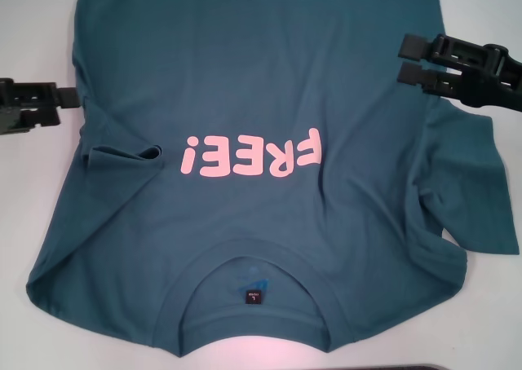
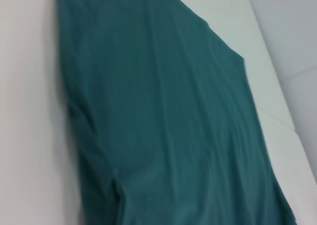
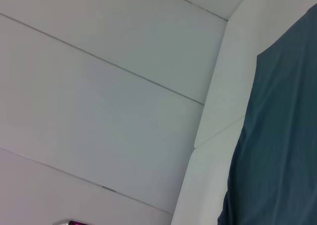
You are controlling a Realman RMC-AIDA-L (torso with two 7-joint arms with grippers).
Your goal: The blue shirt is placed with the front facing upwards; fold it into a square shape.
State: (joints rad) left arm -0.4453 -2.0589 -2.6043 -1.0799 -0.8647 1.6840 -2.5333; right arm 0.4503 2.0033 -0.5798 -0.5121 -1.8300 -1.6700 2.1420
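The blue shirt (image 1: 245,85) lies flat on the white table (image 1: 33,28), front up, with the pink "FREE!" print (image 1: 251,155) across the chest and the collar and dark neck label (image 1: 252,295) at the near edge. Its left sleeve (image 1: 122,154) is folded in over the body, while the right sleeve (image 1: 481,182) is spread outward. My left gripper (image 1: 69,105) hovers open at the shirt's left edge. Over the right edge, above the spread sleeve, my right gripper (image 1: 405,61) is open and holds nothing. The left wrist view shows the shirt's cloth (image 2: 163,126); the right wrist view shows one edge of the cloth (image 3: 277,150).
White table shows on both sides of the shirt. The table's far edge (image 3: 213,116) and pale floor panels (image 3: 99,111) appear in the right wrist view. A dark strip (image 1: 408,367) lies at the near edge of the head view.
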